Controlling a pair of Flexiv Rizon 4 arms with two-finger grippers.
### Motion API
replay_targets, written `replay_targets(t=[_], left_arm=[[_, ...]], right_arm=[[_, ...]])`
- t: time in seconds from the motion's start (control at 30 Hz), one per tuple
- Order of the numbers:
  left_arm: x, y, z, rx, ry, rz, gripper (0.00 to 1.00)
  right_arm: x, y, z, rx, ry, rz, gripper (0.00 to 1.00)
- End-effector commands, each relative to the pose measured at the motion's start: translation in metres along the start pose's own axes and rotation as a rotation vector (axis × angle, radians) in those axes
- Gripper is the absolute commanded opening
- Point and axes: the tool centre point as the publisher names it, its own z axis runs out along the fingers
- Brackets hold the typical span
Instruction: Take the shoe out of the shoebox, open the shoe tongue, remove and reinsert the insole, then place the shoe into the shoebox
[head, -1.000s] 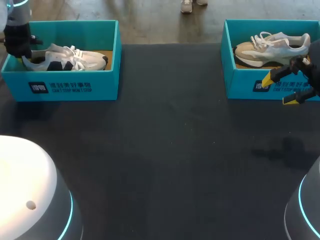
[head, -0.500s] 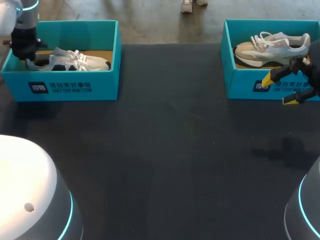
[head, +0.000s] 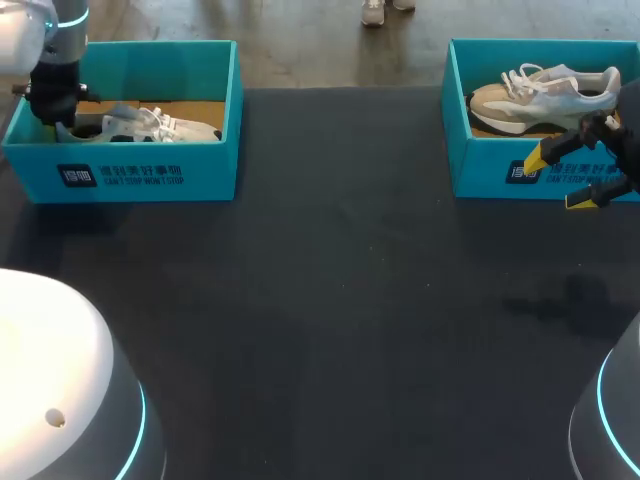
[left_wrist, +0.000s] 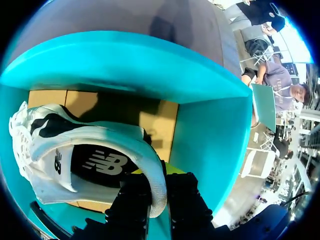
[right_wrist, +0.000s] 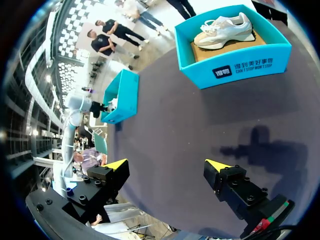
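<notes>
Sinking lower than a second ago, the shoe (head: 150, 124) is now lying deep in the left shoebox (head: 140, 178). Its long axis is running along the box, toe toward the table's middle and heel at the outer end. The box's front wall is hiding its sole in the head view. The left gripper (left_wrist: 159, 182) is coming down onto the heel, pinching the heel collar between its fingers, with the yellow tips mostly covered. The right gripper (head: 565, 175) is hovering wide open and empty before the right shoebox (head: 490, 172).
</notes>
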Motion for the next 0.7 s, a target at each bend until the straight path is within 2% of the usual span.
replay_targets(t=[0.03, 0.5, 0.7], left_arm=[[-0.0012, 0.0013, 0.0024, 0.009, 0.004, 0.004, 0.0], [0.0004, -0.0059, 0.0036, 0.014, 0.018, 0.029, 0.0], [-0.0034, -0.0028, 0.0065, 0.019, 0.025, 0.015, 0.0]], right_arm=[[0.0006, -0.0004, 0.0004, -0.001, -0.004, 0.002, 1.0], [0.0006, -0.0004, 0.0004, -0.001, -0.004, 0.002, 1.0], [0.0006, -0.0004, 0.0004, -0.001, -0.004, 0.002, 1.0]])
